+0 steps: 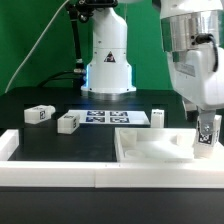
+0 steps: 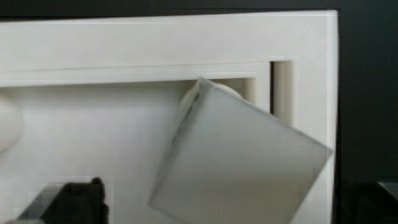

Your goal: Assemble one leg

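Observation:
My gripper is open around one leg, a small white block with a black-and-white tag, which stands upright on the right corner of the large flat white square piece with raised rim. In the wrist view the leg looks tilted between the dark fingers, at the inner corner of the square piece. Three more legs lie on the black table: two on the exterior view's left and one behind the square piece.
The marker board lies flat in the middle of the table. A low white wall runs along the front edge. The robot base stands at the back.

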{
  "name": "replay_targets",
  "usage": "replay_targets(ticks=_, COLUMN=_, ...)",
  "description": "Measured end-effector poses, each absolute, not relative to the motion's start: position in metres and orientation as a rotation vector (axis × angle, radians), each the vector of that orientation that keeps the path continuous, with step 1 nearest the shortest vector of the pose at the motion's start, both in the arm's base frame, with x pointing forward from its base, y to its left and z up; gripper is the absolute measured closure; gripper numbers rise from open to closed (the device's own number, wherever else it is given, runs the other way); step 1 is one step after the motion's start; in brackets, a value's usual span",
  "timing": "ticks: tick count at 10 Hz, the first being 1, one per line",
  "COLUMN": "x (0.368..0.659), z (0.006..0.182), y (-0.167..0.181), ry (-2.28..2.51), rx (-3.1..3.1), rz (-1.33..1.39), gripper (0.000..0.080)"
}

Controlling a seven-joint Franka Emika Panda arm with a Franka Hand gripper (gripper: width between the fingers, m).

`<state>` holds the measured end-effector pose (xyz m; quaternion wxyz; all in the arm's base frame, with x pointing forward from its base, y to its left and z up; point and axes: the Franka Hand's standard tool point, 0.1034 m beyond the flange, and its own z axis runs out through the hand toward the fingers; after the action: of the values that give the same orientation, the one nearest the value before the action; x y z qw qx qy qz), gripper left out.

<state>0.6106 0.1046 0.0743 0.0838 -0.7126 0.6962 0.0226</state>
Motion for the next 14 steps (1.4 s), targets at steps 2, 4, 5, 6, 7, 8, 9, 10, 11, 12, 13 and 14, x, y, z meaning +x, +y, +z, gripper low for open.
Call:
replay_targets(ticks=2, x=0.609, z=0.075, y=0.111, ry=1.832, rx=-2.378, rz=0.037, gripper=0.0151)
replay_targets(ticks=4, x=0.610, z=0.077, y=0.114, ry=1.636, rx=-2.530, rz=0.031, gripper=0.0151)
replay_targets(ticks=5, x=0.610, z=0.079, y=0.118, ry=1.476, rx=-2.652, rz=0.033, gripper=0.0151)
replay_targets(ticks=6, x=0.611, z=0.080, y=0.122, ry=1.349, rx=-2.724, rz=0.021, gripper=0.0151)
replay_targets(ticks=7, x=0.610, z=0.079, y=0.124, ry=1.241, rx=-2.782, rz=0.016, gripper=0.0151)
replay_targets(ticks=8, x=0.609, z=0.078, y=0.126, ry=1.096, rx=-2.850, rz=0.005, gripper=0.0151)
replay_targets(ticks=9, x=0.609, z=0.078, y=0.126, ry=1.020, rx=-2.878, rz=0.002, gripper=0.0151)
replay_targets(ticks=10, x=0.610, z=0.078, y=0.124, ry=0.852, rx=-2.939, rz=-0.008, gripper=0.0151)
replay_targets(ticks=11, x=0.610, z=0.078, y=0.122, ry=0.717, rx=-2.976, rz=-0.015, gripper=0.0151)
replay_targets(ticks=12, x=0.611, z=0.078, y=0.118, ry=0.637, rx=-2.994, rz=-0.023, gripper=0.0151)
replay_targets(ticks=13, x=0.611, z=0.078, y=0.118, ry=0.573, rx=-3.007, rz=-0.025, gripper=0.0151)
replay_targets(ticks=14, x=0.611, z=0.078, y=0.118, ry=0.579, rx=-3.006, rz=-0.025, gripper=0.0151)
